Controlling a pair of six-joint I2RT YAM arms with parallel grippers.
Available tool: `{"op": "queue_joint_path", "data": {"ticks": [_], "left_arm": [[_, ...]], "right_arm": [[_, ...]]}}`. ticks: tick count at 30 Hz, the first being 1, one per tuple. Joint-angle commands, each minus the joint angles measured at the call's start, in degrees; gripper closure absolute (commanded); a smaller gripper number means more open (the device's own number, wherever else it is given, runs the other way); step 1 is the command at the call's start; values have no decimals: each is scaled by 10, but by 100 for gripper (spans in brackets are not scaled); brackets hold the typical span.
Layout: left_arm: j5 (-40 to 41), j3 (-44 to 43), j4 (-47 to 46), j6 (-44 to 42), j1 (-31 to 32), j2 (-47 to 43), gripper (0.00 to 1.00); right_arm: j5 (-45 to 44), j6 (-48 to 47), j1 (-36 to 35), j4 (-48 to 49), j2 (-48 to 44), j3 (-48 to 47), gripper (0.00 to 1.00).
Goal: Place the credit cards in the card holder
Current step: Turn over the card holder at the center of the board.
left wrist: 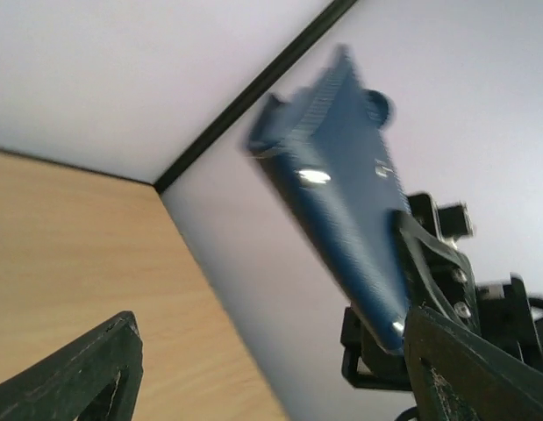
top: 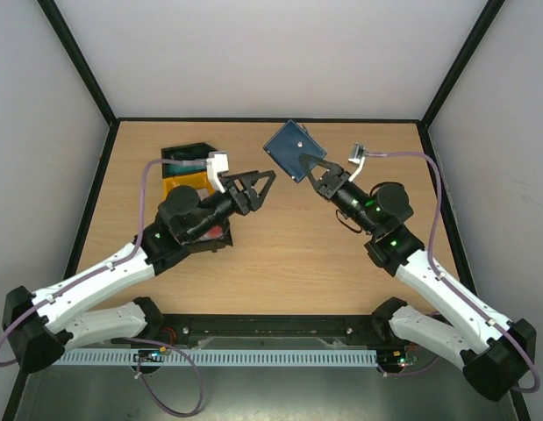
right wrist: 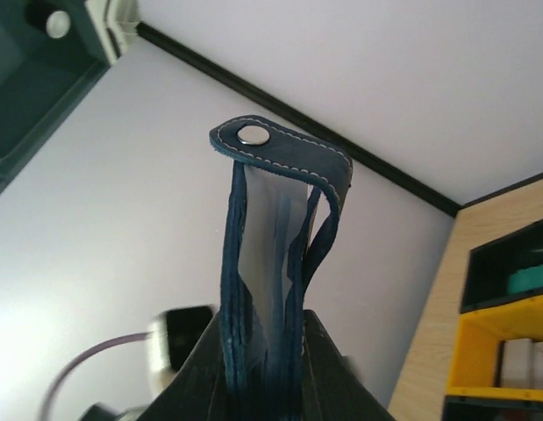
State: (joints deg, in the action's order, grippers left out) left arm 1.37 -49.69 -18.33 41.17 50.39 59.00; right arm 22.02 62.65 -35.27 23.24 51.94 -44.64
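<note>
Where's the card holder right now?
In the top view, the card holder is just right of centre toward the back, clamped in the right gripper and lifted, with the left gripper facing it.

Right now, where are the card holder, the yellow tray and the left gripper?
card holder (top: 291, 147): top external view, its flat navy face.
yellow tray (right wrist: 506, 317): right wrist view, its upper yellow wall.
left gripper (top: 262, 189): top external view, midway between its open fingertips.

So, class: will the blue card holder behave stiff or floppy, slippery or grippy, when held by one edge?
Probably floppy: the card holder splays its leaves above the right fingers, and its clasp strap arches loosely. Likely light, since a one-edge pinch holds it aloft. Its textured cover should resist slipping.
</note>
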Motion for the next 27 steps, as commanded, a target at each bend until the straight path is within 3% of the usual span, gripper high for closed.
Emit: {"op": "queue_joint_path", "data": {"ticks": [1,8,10,15,21,27], "left_arm": [[-100,43,-145,284,-32,18,18],[-143,34,-255,291,-30,54,30],[-140,49,-261,288,-25,53,36],[-140,68,-260,288,-20,61,38],[-132,53,-248,273,-21,79,64],[-123,60,-212,255,-28,89,91]], "right_arm": [[61,46,0,150,5,30,94],[57,97,0,187,-9,90,94],[49,98,0,184,-15,102,94],[41,102,-1,189,-12,113,94],[75,121,-1,207,3,117,94],[61,92,0,130,-46,139,89]]}}
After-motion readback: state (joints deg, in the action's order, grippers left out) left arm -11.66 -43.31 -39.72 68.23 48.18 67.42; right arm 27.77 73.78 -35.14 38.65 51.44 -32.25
